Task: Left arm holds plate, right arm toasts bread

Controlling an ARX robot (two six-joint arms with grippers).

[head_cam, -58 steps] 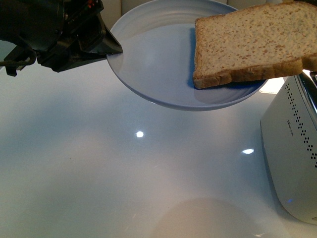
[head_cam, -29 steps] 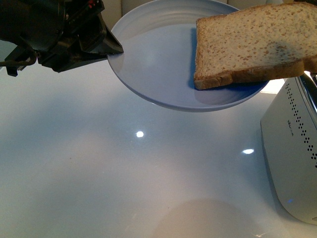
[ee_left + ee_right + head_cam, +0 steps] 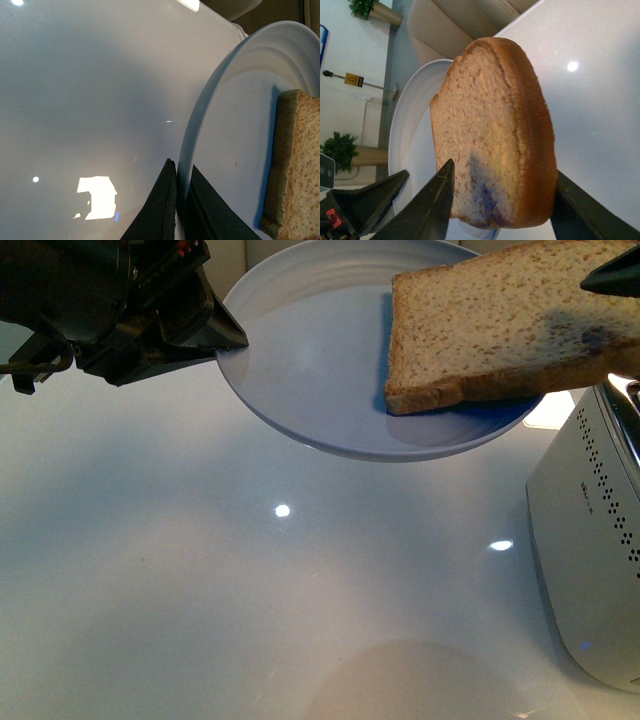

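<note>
Two grippers are at work, but only the left has hold of something. Over on the left, the left gripper [image 3: 228, 340] has its black wedge jaws pressed together on the rim of the plate [image 3: 300, 370]. The left wrist view confirms it: one jaw under the rim and one on top, with the pale edge running between them. The plate hangs in the air above the glossy white table [image 3: 200, 570], gripped at its left edge, its ridged well turned a little toward the front camera.

Now the bread [image 3: 500, 325]. It sits over the right side of the plate, with its far end reaching past the plate's right rim. Its near corner throws a dark shadow onto the plate just beneath it, but whether that corner touches the plate I cannot tell. The right gripper [image 3: 504, 170] is closing on the slice. In the right wrist view one dark jaw stands off the speckled face and the other off the back, with the tan crust running along the edge between them. A bluish smudge shows on the crumb right beside the jaw. From the front, only one black tip of that gripper pokes in at the upper right, on top of the slice.

Below the overhanging end of the bread stands a white toaster [image 3: 590, 560], at the table's right edge, with rows of small holes down its side.
</note>
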